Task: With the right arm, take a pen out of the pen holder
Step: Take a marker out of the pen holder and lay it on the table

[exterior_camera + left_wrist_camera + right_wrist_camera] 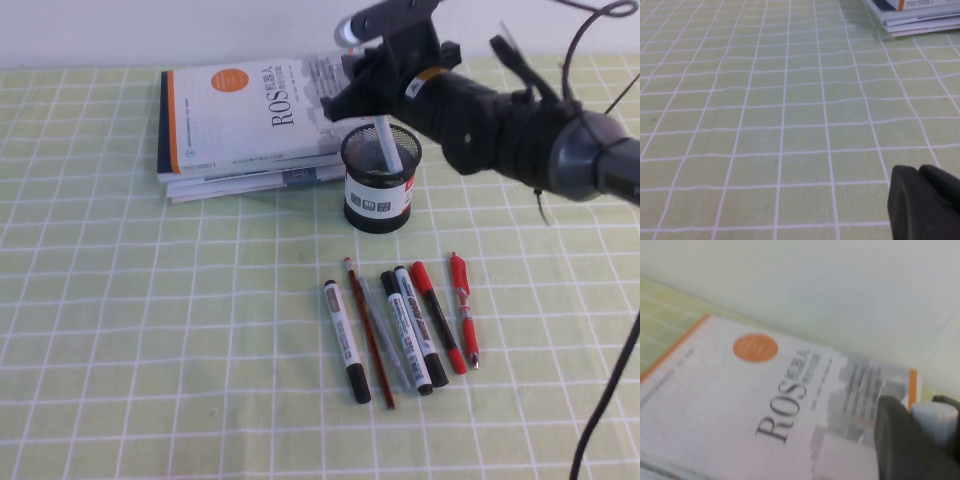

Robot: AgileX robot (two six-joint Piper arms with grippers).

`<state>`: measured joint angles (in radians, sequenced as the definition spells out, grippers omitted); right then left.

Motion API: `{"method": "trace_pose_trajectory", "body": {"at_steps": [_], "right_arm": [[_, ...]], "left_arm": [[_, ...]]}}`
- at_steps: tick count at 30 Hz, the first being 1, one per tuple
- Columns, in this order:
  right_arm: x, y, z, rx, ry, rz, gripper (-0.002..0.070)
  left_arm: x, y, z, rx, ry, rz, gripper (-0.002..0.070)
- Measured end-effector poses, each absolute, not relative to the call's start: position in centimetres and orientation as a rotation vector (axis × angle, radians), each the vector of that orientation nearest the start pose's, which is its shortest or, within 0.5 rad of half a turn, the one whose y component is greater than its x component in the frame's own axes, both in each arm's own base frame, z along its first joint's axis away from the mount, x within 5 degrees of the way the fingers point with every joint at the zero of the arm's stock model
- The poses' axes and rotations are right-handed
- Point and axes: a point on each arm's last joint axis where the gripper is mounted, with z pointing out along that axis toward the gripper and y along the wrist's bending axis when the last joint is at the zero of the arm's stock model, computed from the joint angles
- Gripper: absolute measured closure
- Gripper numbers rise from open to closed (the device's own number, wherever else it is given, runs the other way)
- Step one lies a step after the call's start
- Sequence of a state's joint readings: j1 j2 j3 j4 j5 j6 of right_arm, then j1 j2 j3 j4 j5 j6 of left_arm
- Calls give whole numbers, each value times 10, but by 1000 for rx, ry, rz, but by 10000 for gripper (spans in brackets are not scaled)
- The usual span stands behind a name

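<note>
A black mesh pen holder (378, 190) with a white label stands upright on the green checked cloth, in front of the books. A whitish pen (388, 148) leans out of it, its lower end still inside the mesh. My right gripper (365, 88) hangs just above the holder, shut on the pen's upper end. In the right wrist view the pen's grey top (936, 419) sits pinched between the black fingers (895, 440). My left gripper (921, 174) hovers low over bare cloth, its fingers together and holding nothing; it is out of the high view.
A stack of books (250, 115) with a white ROS cover lies behind the holder. Several pens and markers (400, 320) lie side by side on the cloth in front of the holder. The right arm's cable (610, 400) hangs down along the right edge.
</note>
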<state>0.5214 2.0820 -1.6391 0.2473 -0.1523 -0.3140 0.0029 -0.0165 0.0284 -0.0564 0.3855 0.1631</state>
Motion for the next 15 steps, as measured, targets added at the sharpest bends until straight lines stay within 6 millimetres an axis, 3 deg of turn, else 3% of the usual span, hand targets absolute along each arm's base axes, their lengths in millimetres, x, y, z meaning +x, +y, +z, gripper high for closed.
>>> {"method": "trace_pose_trajectory", "body": {"at_steps": [7,12,15], "right_arm": [[416,236,320,-474,1643,313,598],[378,215,355,-456,1628,338,598],[352,202,365,-469,1680,362,598]], "left_arm": [[52,-2,170,116,1877,58,681],[52,-2,170,116,1877,58,681],[52,-2,170,116,1877,58,681]]}}
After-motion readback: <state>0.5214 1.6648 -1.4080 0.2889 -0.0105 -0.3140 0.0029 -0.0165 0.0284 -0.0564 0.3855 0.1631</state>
